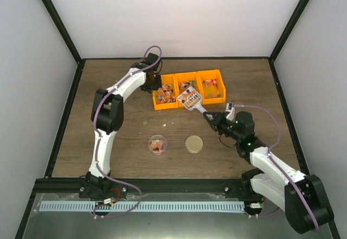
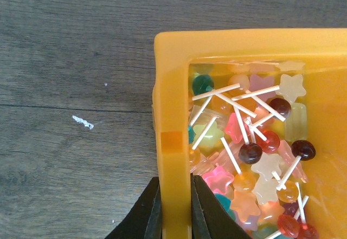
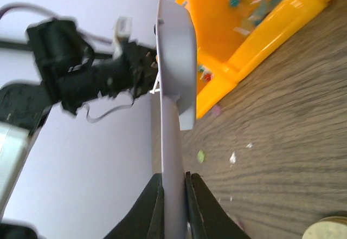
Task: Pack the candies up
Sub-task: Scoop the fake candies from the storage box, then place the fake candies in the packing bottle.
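The candies are mostly lying in the orange bin just ahead of the left hand, which is clamping its wall; the right hand is gripping the handle of a loaded scoop; the cup to its left is holding few, so most packing seems to be remaining.

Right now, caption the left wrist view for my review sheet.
Left gripper clamps a wall of the orange bin, colourful candies piled inside.
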`<move>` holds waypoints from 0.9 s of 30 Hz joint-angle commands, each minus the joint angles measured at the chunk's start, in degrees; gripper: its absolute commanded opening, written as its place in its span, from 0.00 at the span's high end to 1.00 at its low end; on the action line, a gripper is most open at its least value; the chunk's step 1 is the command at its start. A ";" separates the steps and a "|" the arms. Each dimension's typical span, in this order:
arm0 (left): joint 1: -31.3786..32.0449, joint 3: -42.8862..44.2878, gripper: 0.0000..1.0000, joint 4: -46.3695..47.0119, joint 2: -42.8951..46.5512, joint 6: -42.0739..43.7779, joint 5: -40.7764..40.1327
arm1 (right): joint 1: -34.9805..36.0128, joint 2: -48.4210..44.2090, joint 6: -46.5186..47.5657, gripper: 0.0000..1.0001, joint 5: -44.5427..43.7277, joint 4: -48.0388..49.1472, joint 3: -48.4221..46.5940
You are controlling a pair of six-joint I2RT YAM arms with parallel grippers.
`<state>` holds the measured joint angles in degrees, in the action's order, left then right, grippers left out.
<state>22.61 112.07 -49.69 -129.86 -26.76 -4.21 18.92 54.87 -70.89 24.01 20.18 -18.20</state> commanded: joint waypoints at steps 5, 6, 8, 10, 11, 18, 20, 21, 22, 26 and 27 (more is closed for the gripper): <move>-0.46 0.95 0.82 -2.42 -0.13 2.03 0.80 | -0.29 -2.35 5.39 0.99 19.48 12.51 5.15; -0.41 0.99 0.79 -2.50 -0.11 1.98 0.92 | -0.32 -2.13 4.93 0.99 21.64 13.53 5.67; -0.39 0.99 0.75 -2.60 0.11 1.85 1.03 | -0.29 -1.93 4.37 0.99 25.36 16.05 6.50; -0.43 0.97 0.73 -2.60 0.20 1.70 1.19 | -0.22 -2.58 5.41 0.99 28.00 15.12 6.41; -0.40 0.97 0.72 -2.60 0.22 1.64 1.34 | -0.24 -3.06 6.37 0.99 28.96 14.08 6.24; -0.47 1.01 0.64 -2.45 0.34 1.49 2.00 | 2.60 -8.09 20.00 0.99 27.94 -5.27 2.28; -0.47 1.00 0.64 -2.28 0.41 1.48 2.09 | 3.89 -10.00 23.96 0.99 25.88 -10.51 0.89; -0.53 1.01 0.64 -2.21 0.51 1.45 2.08 | 4.39 -10.66 25.32 0.99 25.25 -12.36 0.54; -0.51 0.96 0.64 -2.17 0.57 1.45 2.10 | 4.88 -11.17 26.35 0.99 24.70 -13.79 0.15; -0.68 0.96 0.63 -2.16 0.48 1.59 2.10 | 8.97 -11.84 30.30 0.99 21.20 -16.98 -1.39; -0.72 0.96 0.63 -2.16 0.48 1.61 2.10 | 10.30 -11.55 31.35 0.99 19.52 -18.00 -2.04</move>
<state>22.39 112.07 -51.72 -129.86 -25.30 -2.48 25.26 43.77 -47.05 48.05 8.60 -16.43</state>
